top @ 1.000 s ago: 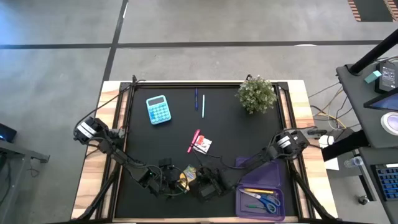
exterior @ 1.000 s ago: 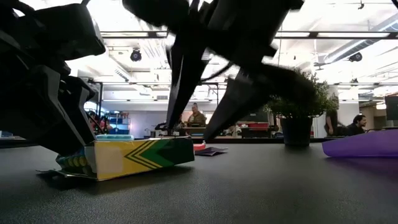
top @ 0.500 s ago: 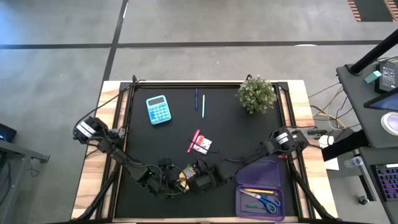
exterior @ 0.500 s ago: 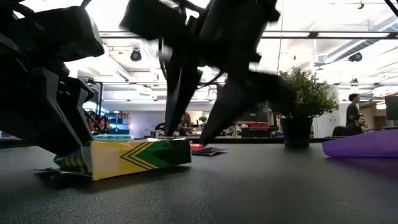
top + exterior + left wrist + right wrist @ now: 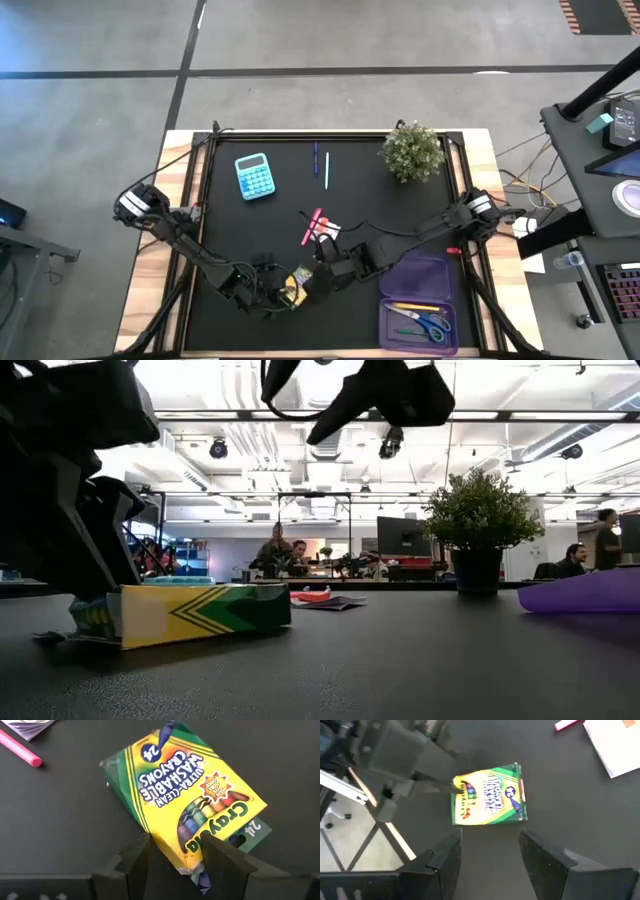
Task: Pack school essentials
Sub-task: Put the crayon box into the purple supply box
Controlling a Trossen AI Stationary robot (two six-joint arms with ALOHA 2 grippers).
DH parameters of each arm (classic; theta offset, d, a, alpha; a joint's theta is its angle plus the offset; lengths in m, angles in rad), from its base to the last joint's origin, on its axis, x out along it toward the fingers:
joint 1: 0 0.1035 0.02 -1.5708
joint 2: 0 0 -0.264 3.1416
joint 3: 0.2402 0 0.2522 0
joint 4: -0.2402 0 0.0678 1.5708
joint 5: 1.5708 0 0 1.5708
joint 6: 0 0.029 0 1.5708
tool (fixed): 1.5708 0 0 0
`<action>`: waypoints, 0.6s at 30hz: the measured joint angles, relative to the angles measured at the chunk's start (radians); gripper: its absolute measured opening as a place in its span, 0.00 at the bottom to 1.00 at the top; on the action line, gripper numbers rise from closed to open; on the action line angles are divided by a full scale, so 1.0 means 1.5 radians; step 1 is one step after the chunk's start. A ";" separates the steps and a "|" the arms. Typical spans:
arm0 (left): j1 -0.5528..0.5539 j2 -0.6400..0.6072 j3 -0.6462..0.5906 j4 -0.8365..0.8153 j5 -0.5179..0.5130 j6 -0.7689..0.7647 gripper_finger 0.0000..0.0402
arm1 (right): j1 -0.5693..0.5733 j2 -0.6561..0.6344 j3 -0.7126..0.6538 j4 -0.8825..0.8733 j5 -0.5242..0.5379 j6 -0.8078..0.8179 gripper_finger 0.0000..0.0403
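Crayon box (image 5: 187, 807): yellow and green, lying flat on the black worktop (image 5: 260, 230) near its front edge. One end sits between the fingers (image 5: 137, 857) of the left claw (image 5: 275, 292), which close on it from both sides.

Right claw (image 5: 325, 278): raised well above the worktop beside the crayon box, on the side away from the left claw. Fingers (image 5: 447, 860) stand apart with nothing between them; the box lies just ahead of them, not touched.

Pink marker (image 5: 311, 227) and white-and-red packet (image 5: 327, 233): side by side, just beyond the right claw toward the middle of the worktop.

Blue pen (image 5: 315, 158) and green pen (image 5: 326, 168): side by side, well beyond both claws near the far edge.

Purple case (image 5: 420, 300): open, to the outer side of the right claw, holding blue-handled scissors (image 5: 430, 325) and a yellow pen (image 5: 415, 307).

Blue calculator (image 5: 254, 176): far from the left claw, toward the back.

Potted plant (image 5: 412, 152): far back corner on the right arm's side.
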State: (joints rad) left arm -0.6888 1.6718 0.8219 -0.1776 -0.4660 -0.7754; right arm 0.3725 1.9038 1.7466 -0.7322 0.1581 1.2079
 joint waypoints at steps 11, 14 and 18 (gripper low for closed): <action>-0.008 -0.069 -0.002 -0.078 -0.003 -0.003 0.40 | -0.007 -0.009 -0.071 -0.145 -0.170 0.000 0.56; -0.014 -0.065 -0.011 -0.075 -0.003 -0.017 0.40 | -0.008 -0.035 -0.153 -0.009 -0.170 0.006 0.57; -0.015 -0.044 -0.019 -0.050 -0.011 -0.020 0.40 | -0.009 -0.059 -0.290 0.269 -0.147 0.067 0.57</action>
State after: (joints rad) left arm -0.7109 1.6053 0.7934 -0.2532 -0.4825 -0.8047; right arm 0.3592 1.8150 1.3109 -0.3281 -0.0630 1.3091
